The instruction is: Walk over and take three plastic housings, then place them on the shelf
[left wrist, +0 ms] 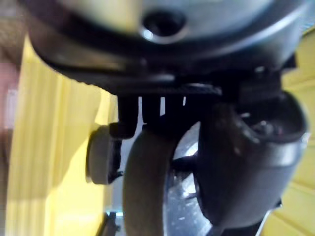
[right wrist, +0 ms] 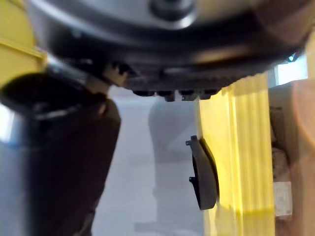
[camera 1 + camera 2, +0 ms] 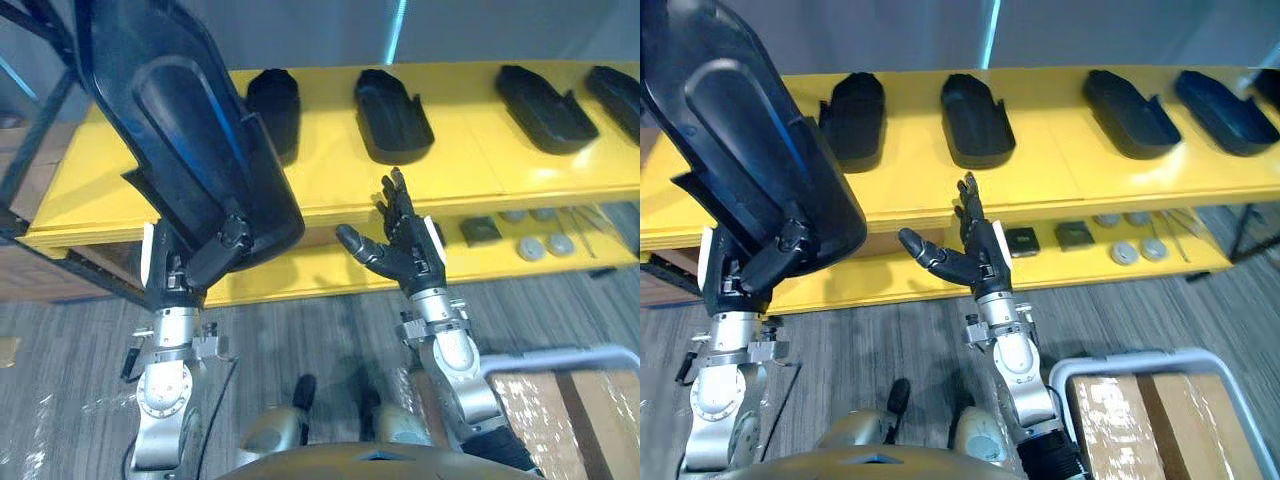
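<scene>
Where the robot's left hand [image 3: 215, 255] shows at the lower left of the frame, its fingers are clamped over the bottom rim of a large black plastic housing [image 3: 190, 130], held up on end so that it fills the upper left corner. The right hand [image 3: 405, 245] is at the centre of the frame and holds nothing, with its fingers straight and pointing up and its thumb stuck out to the left, just in front of the yellow shelf [image 3: 470, 160]. Five more black housings lie in a row on the top board: a stubby housing [image 3: 272, 105] beside the held one, a middle housing [image 3: 392, 115], a long housing [image 3: 545, 108] and two end housings [image 3: 618, 95] at the right edge. A lower yellow board [image 3: 1080, 265] carries dark square pads [image 3: 1021, 240] and grey discs [image 3: 1125, 252]. The floor [image 3: 320, 330] is grey plank pattern. The wall [image 3: 480, 30] is plain grey with a thin cyan light strip [image 3: 397, 30]. At the lower right, a pale-railed cart [image 3: 1160, 362] holds a brown box [image 3: 1160, 420].
</scene>
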Tool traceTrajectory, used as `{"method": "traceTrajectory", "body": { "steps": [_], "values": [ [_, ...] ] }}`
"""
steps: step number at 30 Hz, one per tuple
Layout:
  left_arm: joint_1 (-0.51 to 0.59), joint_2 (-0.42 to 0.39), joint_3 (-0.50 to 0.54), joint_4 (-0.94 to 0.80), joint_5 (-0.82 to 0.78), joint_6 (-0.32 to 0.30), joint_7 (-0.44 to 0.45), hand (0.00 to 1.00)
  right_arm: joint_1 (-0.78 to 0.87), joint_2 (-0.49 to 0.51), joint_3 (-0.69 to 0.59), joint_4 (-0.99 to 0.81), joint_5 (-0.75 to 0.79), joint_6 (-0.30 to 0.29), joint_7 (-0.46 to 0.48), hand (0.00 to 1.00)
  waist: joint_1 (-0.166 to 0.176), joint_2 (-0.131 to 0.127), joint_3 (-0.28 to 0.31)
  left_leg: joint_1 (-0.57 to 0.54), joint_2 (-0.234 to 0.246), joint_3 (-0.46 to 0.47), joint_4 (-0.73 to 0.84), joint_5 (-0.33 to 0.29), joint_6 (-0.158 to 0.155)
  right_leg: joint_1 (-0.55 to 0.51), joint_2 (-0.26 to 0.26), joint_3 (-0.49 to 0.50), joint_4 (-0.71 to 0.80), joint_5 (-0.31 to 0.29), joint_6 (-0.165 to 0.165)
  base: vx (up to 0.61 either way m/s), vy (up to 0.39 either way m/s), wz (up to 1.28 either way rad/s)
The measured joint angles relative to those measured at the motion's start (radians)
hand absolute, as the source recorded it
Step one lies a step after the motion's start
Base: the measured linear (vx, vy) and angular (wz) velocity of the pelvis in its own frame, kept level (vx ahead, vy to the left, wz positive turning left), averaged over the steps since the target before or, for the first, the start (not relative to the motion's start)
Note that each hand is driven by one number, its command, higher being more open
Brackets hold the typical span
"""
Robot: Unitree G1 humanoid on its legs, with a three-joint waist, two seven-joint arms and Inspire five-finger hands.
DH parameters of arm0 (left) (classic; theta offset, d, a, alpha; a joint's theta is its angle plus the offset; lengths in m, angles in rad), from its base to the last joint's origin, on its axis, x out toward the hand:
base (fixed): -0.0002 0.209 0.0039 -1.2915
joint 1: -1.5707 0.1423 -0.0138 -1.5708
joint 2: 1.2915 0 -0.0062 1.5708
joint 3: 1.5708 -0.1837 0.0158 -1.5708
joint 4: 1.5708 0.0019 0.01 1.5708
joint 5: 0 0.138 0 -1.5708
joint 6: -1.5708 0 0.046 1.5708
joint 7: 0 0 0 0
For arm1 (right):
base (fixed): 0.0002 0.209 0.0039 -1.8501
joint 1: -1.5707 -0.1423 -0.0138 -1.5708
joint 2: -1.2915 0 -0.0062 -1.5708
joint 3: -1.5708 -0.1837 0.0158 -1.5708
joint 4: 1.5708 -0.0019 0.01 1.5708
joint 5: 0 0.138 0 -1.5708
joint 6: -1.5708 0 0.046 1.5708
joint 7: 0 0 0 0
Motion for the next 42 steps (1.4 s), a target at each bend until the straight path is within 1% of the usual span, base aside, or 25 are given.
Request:
{"method": "traceTrajectory", "body": {
  "steps": [3, 11, 14, 15, 16, 17, 19, 20, 22, 23, 24, 25, 26, 27, 28, 29, 30, 31, 32, 33, 34, 35, 37, 39, 42],
  "values": [
    [0.020, -0.003, 0.005, -0.005, 0.000, 0.000, -0.005, 0.00, -0.001, 0.003, -0.022, -0.001, 0.012, -0.003, 0.012, 1.00, 0.028, 0.002, -0.010, 0.012, 0.029, 0.024, 0.003, -0.011, -0.020, 0.044, 0.033, -0.004, -0.065, 0.018, -0.013, 0.15, -0.106, 0.01],
    [0.022, -0.012, -0.014, -0.051, 0.003, 0.000, -0.002, 0.00, 0.003, 0.014, -0.010, -0.009, 0.047, -0.005, 0.072, 1.00, 0.031, 0.000, -0.028, 0.027, 0.041, 0.065, -0.006, -0.021, -0.031, 0.074, 0.047, 0.021, -0.124, 0.039, -0.018, 0.06, -0.020, -0.10],
    [0.039, -0.014, -0.023, -0.064, 0.001, 0.001, 0.002, 0.00, 0.020, 0.020, 0.007, -0.011, 0.072, -0.005, 0.094, 1.00, 0.030, 0.005, -0.029, 0.007, 0.038, 0.038, 0.028, -0.047, -0.035, 0.088, 0.047, -0.001, -0.125, 0.036, -0.020, -0.06, 0.016, 0.24],
    [0.050, -0.015, -0.025, -0.063, 0.000, 0.002, -0.002, 0.00, 0.037, 0.023, 0.008, -0.011, 0.077, -0.005, 0.106, 1.00, 0.027, 0.008, -0.030, -0.004, 0.043, 0.046, 0.047, -0.087, -0.037, 0.099, 0.042, -0.023, -0.127, 0.036, -0.021, -0.06, 0.028, 0.43],
    [0.053, -0.015, -0.025, -0.062, 0.000, 0.005, -0.005, 0.00, 0.049, 0.032, 0.007, -0.011, 0.077, -0.005, 0.107, 1.00, 0.027, 0.005, -0.031, -0.011, 0.053, 0.081, 0.066, -0.109, -0.043, 0.108, 0.034, -0.039, -0.134, 0.036, -0.021, -0.07, 0.071, 0.78],
    [0.053, -0.017, -0.031, -0.060, 0.000, 0.007, -0.007, 0.00, 0.063, 0.040, -0.002, -0.011, 0.077, -0.008, 0.107, 1.00, 0.015, 0.006, -0.025, -0.063, 0.092, 0.152, 0.165, -0.140, -0.047, 0.123, 0.016, -0.076, -0.139, 0.035, -0.023, -0.09, 0.109, 0.78],
    [0.054, -0.022, -0.034, -0.048, 0.000, 0.007, -0.011, 0.00, 0.060, 0.040, -0.015, -0.007, 0.077, -0.008, 0.108, 1.00, 0.013, -0.004, -0.016, -0.146, 0.175, 0.191, 0.311, -0.147, -0.045, 0.124, -0.040, -0.097, -0.109, 0.015, -0.024, -0.12, 0.201, 0.61],
    [0.054, -0.032, -0.033, -0.033, -0.001, 0.007, -0.010, 0.00, 0.057, 0.039, -0.026, -0.007, 0.075, -0.009, 0.111, 1.00, 0.010, -0.014, -0.010, -0.166, 0.231, 0.213, 0.340, -0.125, -0.051, 0.124, -0.093, -0.097, -0.080, -0.003, -0.002, -0.09, 0.246, 0.28],
    [0.054, -0.046, -0.033, -0.011, -0.007, 0.007, -0.014, 0.00, 0.057, 0.036, -0.038, -0.007, 0.076, -0.012, 0.115, 1.00, 0.000, -0.022, -0.005, -0.166, 0.286, 0.246, 0.333, -0.091, -0.047, 0.130, -0.162, -0.094, -0.042, -0.027, 0.033, -0.04, 0.334, 0.17],
    [0.054, -0.053, -0.033, 0.003, -0.013, 0.007, -0.022, 0.00, 0.057, 0.024, -0.042, -0.006, 0.076, -0.016, 0.115, 1.00, -0.008, -0.016, -0.007, -0.151, 0.308, 0.253, 0.328, -0.048, -0.037, 0.126, -0.218, -0.079, -0.010, -0.043, 0.067, 0.01, 0.474, 0.03],
    [0.054, -0.055, -0.036, 0.013, -0.028, 0.007, -0.030, 0.00, 0.058, 0.005, -0.041, -0.005, 0.076, -0.021, 0.115, 1.00, -0.013, -0.004, -0.014, -0.131, 0.311, 0.257, 0.324, 0.041, -0.011, 0.118, -0.250, -0.055, 0.016, -0.058, 0.096, 0.04, 0.518, -0.15],
    [0.061, -0.064, -0.043, 0.019, -0.041, 0.007, -0.033, 0.00, 0.060, -0.023, -0.039, -0.005, 0.076, -0.026, 0.116, 1.00, -0.015, 0.030, -0.033, -0.110, 0.310, 0.256, 0.325, 0.223, 0.026, 0.109, -0.267, -0.029, 0.027, -0.066, 0.131, 0.07, 0.666, -0.14],
    [0.053, -0.073, -0.043, 0.026, -0.043, 0.006, -0.033, 0.00, 0.049, -0.040, -0.041, 0.020, 0.075, -0.032, 0.118, 1.00, -0.028, 0.051, -0.054, -0.097, 0.271, 0.256, 0.311, 0.119, -0.046, 0.102, -0.299, 0.010, 0.017, -0.065, 0.150, 0.08, 0.684, 0.13],
    [0.035, -0.071, -0.042, 0.024, -0.043, 0.000, -0.031, 0.00, 0.039, -0.026, -0.043, 0.044, 0.076, -0.034, 0.118, 1.00, -0.043, 0.044, -0.051, -0.095, 0.236, 0.255, 0.276, 0.052, -0.099, 0.101, -0.312, 0.045, -0.015, -0.063, 0.148, 0.06, 0.573, 0.36],
    [0.021, -0.070, -0.043, 0.024, -0.043, -0.008, -0.032, 0.00, 0.037, -0.018, -0.043, 0.056, 0.076, -0.034, 0.117, 1.00, -0.047, 0.047, -0.051, -0.093, 0.227, 0.256, 0.259, -0.004, -0.123, 0.102, -0.312, 0.052, -0.032, -0.053, 0.153, 0.04, 0.409, 0.43],
    [0.014, -0.067, -0.046, 0.021, -0.042, -0.011, -0.035, 0.00, 0.036, -0.016, -0.044, 0.066, 0.076, -0.034, 0.116, 1.00, -0.048, 0.053, -0.051, -0.090, 0.228, 0.262, 0.257, -0.086, -0.167, 0.110, -0.311, 0.049, -0.046, -0.030, 0.173, 0.05, 0.431, 0.18],
    [0.000, -0.046, -0.047, 0.034, -0.041, -0.008, -0.032, 0.00, 0.033, 0.009, -0.039, 0.098, 0.073, -0.035, 0.107, 1.00, -0.042, 0.019, -0.027, -0.084, 0.207, 0.271, 0.294, -0.126, -0.176, 0.138, -0.337, 0.053, -0.058, 0.033, 0.204, 0.03, 0.402, -0.05],
    [0.013, -0.041, -0.046, 0.058, -0.041, -0.003, -0.019, 0.00, 0.040, 0.031, -0.032, 0.098, 0.069, -0.036, 0.097, 1.00, -0.043, 0.021, -0.028, -0.069, 0.214, 0.279, 0.299, -0.147, -0.166, 0.139, -0.330, 0.049, -0.050, 0.122, 0.197, 0.04, 0.447, -0.20],
    [0.014, -0.038, -0.044, 0.065, -0.041, 0.008, -0.018, 0.00, 0.043, 0.044, -0.028, 0.098, 0.068, -0.039, 0.087, 1.00, -0.043, 0.021, -0.028, -0.054, 0.214, 0.285, 0.290, -0.153, -0.160, 0.138, -0.328, 0.045, -0.046, 0.164, 0.190, -0.01, 0.339, -0.22],
    [0.011, -0.023, -0.044, 0.065, -0.041, 0.022, -0.024, 0.00, 0.043, 0.059, -0.021, 0.095, 0.063, -0.049, 0.059, 1.00, -0.045, 0.020, -0.029, -0.042, 0.214, 0.294, 0.277, -0.165, -0.144, 0.127, -0.324, 0.034, -0.040, 0.242, 0.168, -0.01, 0.388, -0.25],
    [0.008, 0.000, -0.042, 0.059, -0.037, 0.022, -0.041, 0.00, 0.043, 0.076, -0.019, 0.084, 0.042, -0.050, 0.037, 1.00, -0.040, 0.015, -0.032, -0.033, 0.212, 0.313, 0.250, -0.166, -0.133, 0.093, -0.322, 0.017, -0.035, 0.294, 0.129, -0.03, 0.294, -0.30],
    [0.009, 0.012, -0.041, 0.055, -0.031, 0.022, -0.047, 0.00, 0.043, 0.086, -0.015, 0.080, 0.036, -0.050, 0.030, 1.00, -0.038, 0.019, -0.031, -0.027, 0.213, 0.326, 0.232, -0.163, -0.128, 0.079, -0.311, 0.015, -0.033, 0.300, 0.125, -0.01, 0.202, -0.36],
    [-0.001, 0.037, -0.026, 0.053, -0.024, 0.033, -0.066, 0.00, 0.044, 0.086, 0.019, 0.057, 0.036, -0.050, 0.020, 1.00, -0.045, 0.012, -0.038, 0.007, 0.218, 0.345, 0.146, -0.126, -0.108, 0.054, -0.199, 0.009, -0.005, 0.157, 0.127, 0.03, 0.057, -0.34],
    [-0.003, 0.037, -0.018, 0.052, -0.021, 0.039, -0.071, 0.00, 0.055, 0.083, 0.024, 0.017, 0.035, -0.044, 0.021, 1.00, -0.044, 0.011, -0.039, 0.024, 0.206, 0.373, 0.112, -0.109, -0.109, 0.070, -0.153, -0.024, -0.069, 0.134, 0.119, 0.02, 0.024, -0.43],
    [-0.024, 0.034, -0.017, 0.051, -0.021, 0.077, -0.070, 0.00, 0.094, 0.083, 0.009, -0.033, 0.035, -0.029, 0.029, 1.00, -0.053, 0.003, -0.049, 0.025, 0.189, 0.396, 0.089, -0.082, -0.109, 0.089, -0.144, -0.035, -0.155, 0.136, 0.120, 0.04, 0.003, -0.25]
  ]
}}
